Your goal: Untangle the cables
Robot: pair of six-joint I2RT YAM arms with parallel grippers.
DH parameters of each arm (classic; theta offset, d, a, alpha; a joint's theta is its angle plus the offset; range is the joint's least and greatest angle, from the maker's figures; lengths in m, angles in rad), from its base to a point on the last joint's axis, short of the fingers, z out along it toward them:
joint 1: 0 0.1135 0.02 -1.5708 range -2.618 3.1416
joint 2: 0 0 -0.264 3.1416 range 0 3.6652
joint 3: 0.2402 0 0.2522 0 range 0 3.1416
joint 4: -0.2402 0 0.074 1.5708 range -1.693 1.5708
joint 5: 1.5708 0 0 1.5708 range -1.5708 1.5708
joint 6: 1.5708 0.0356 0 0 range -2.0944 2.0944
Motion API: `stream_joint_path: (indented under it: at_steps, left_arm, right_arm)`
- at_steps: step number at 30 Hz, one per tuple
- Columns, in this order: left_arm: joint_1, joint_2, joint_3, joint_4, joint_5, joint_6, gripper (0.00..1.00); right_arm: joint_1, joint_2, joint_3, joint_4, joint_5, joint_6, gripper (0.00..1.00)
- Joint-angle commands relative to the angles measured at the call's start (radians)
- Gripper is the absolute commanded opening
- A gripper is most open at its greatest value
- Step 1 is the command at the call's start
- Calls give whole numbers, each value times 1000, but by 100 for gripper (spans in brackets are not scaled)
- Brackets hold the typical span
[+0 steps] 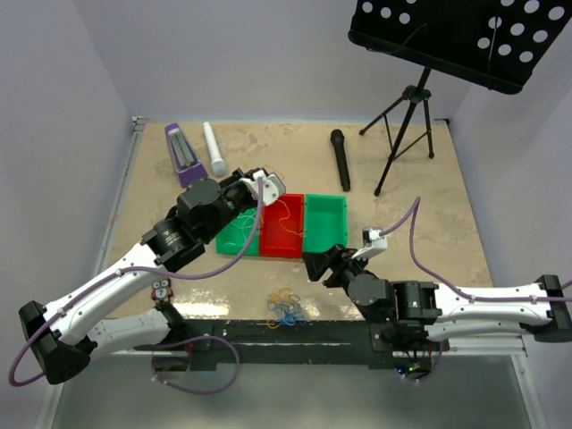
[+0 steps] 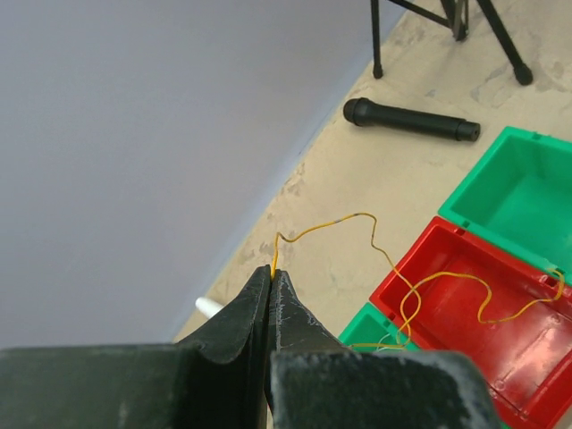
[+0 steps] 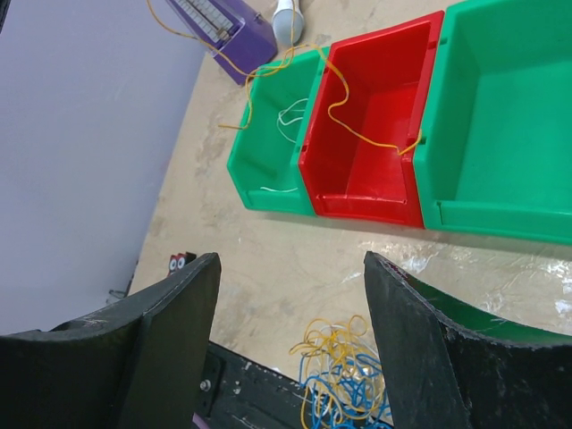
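Observation:
The cables (image 1: 286,306) lie as a small tangle of blue, yellow and white loops at the table's near edge, seen also in the right wrist view (image 3: 344,380). One yellow cable (image 2: 357,217) is apart from them. My left gripper (image 2: 272,271) is shut on its end and holds it above the bins. The rest of it trails down across the red bin (image 3: 371,134) and the left green bin (image 3: 268,170), where a white cable (image 3: 288,116) lies. My right gripper (image 3: 290,259) hangs open high above the table, nothing between its fingers.
Three bins stand in a row: green (image 1: 234,239), red (image 1: 284,228), green (image 1: 325,223). Behind them are a purple metronome (image 1: 183,154), a white microphone (image 1: 214,148), a black microphone (image 1: 340,159) and a music stand's tripod (image 1: 407,125). A small owl figure (image 1: 161,288) sits near left.

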Motion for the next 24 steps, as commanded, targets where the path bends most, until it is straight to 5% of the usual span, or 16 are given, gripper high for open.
stream_joint_path:
  at_steps: [1,15,24]
  left_arm:
    - [2,-16,-15,77,-114,47,0]
    - [5,9,-38,155,-153,74,0]
    - [2,64,-56,113,-7,1,0]
  right_arm:
    - [-6,13,35,-17,35,42,70]
    - [-8,-7,17,-34,28,62,70]
    - [-9,2,20,-11,30,49,70]
